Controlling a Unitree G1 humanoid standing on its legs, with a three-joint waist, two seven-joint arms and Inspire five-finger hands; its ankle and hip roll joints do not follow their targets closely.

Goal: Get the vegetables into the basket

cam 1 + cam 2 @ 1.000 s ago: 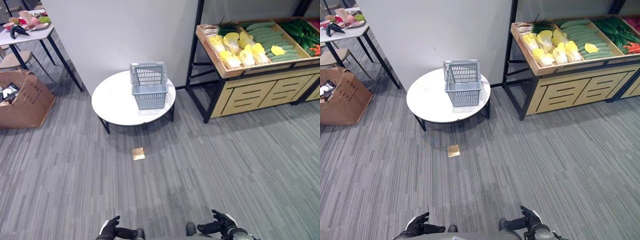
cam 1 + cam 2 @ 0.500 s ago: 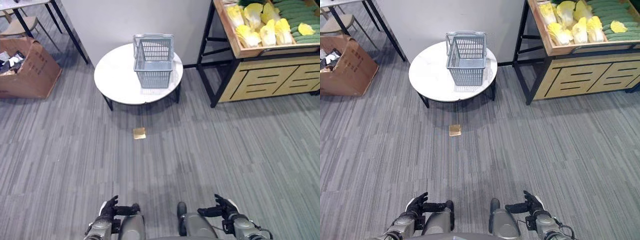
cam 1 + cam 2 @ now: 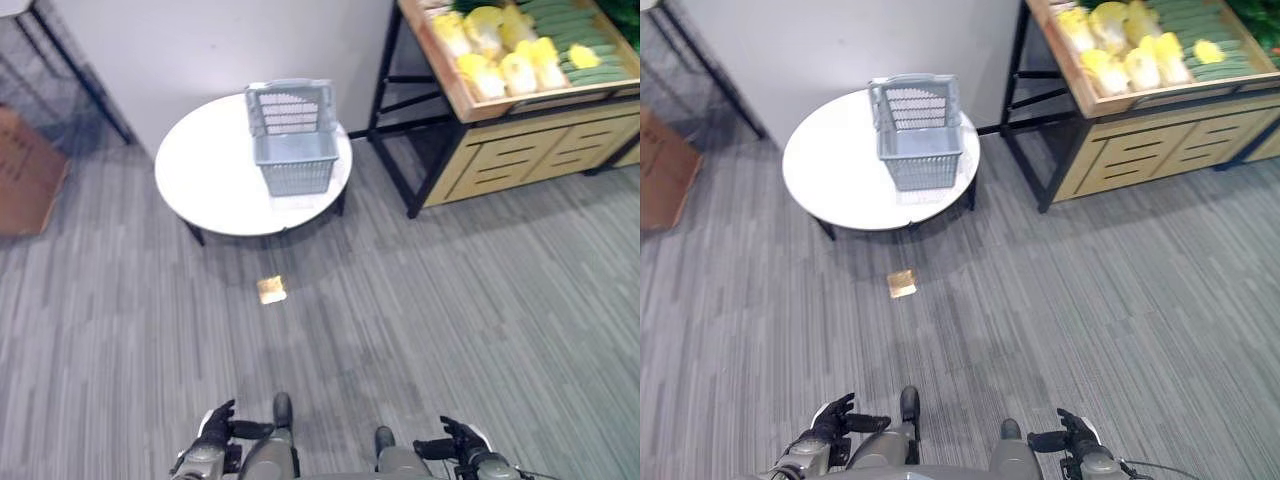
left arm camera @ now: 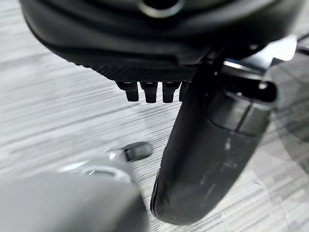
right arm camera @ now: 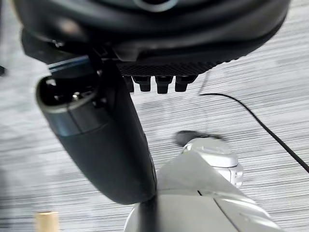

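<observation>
Standing empty on the desk, the basket awaits vegetables still shelved; both hands hang low, fingers relaxed, holding nothing.

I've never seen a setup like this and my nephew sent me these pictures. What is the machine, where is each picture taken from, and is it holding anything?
It is a two-legged humanoid robot with two arms. Two pictures come from cameras in its head, looking down. They show its left hand and right hand low near its body, both open and holding nothing. The other two come from cameras on its wrists, looking along each hand at the carpet. Ahead stands a round white table carrying a grey basket, which looks empty. To the right, a wooden stand displays yellow cabbages and green vegetables. A small tan object lies on the floor.
</observation>
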